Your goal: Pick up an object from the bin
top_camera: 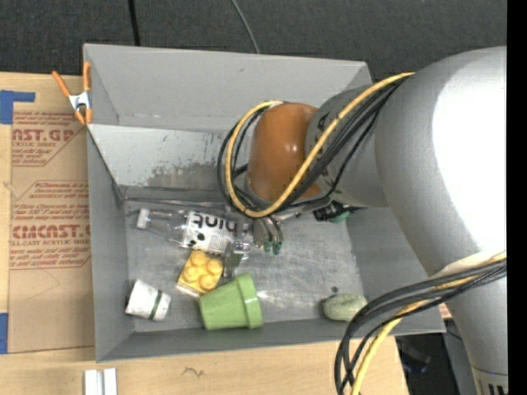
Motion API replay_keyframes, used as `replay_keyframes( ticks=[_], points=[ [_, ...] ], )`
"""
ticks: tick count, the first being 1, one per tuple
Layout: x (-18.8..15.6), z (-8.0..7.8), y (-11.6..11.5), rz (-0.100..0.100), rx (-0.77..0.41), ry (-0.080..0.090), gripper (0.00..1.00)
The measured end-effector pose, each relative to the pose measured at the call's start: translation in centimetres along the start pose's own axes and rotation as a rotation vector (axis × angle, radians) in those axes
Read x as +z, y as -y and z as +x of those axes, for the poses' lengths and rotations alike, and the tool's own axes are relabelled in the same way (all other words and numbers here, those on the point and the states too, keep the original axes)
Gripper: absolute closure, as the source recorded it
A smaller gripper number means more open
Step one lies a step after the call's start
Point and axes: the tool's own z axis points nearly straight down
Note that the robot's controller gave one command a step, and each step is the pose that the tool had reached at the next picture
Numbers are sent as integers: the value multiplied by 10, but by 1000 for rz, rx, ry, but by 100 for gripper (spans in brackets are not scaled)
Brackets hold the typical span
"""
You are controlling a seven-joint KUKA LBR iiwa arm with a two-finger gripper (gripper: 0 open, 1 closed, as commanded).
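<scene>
My gripper (266,239) hangs low in the middle of the bin, under the orange wrist cover. It is right at the right end of a clear plastic bottle (191,227) with a white label and dark letters, which lies on its side. Just below the bottle lies a yellow bumpy block (202,272). A green plastic cup (231,304) lies tipped over in front of that. Whether the gripper touches the bottle I cannot tell.
A small white cap-shaped container (147,301) rests in the front left corner. A grey-green pebble-like lump (343,306) lies at the front right. The arm and its cables cover the bin's right side.
</scene>
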Motion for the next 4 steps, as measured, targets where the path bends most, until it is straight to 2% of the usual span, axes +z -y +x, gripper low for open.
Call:
replay_keyframes(
  ticks=[1,2,3,4],
  points=[
    [-6,0,0,-1,0,0,100],
    [-18,2,0,1,-1,-11,100],
    [-40,3,0,0,-1,-13,100],
    [-54,1,-1,-1,-1,-7,100]
  ],
)
